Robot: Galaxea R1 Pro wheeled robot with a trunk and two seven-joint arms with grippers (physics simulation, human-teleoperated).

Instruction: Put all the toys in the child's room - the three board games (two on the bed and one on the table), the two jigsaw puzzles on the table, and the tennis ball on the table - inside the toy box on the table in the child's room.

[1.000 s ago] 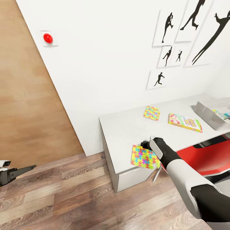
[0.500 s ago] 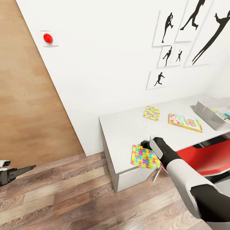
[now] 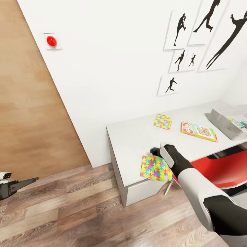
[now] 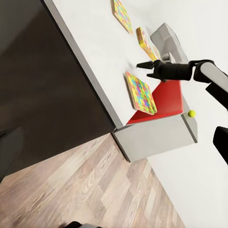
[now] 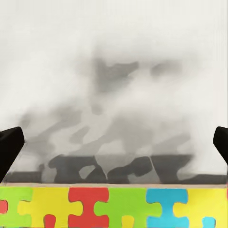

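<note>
Jigsaw puzzle (image 3: 155, 168) lies at the table's (image 3: 132, 144) front edge, overhanging slightly. Right gripper (image 3: 155, 151) has backed off a little past its far side, jaws spread wide and seemingly empty; no grasp looks imminent. Left gripper (image 3: 31, 179) hangs aside, state unclear.

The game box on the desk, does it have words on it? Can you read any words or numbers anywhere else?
Board game lid: big printed letters, too blurred to read.
Items inside the toy box: some print, too small to read.
Both jigsaw puzzles: coloured pieces, no words.
Wall pictures: black silhouettes, no words.
Red button on the wall: no label.
</note>
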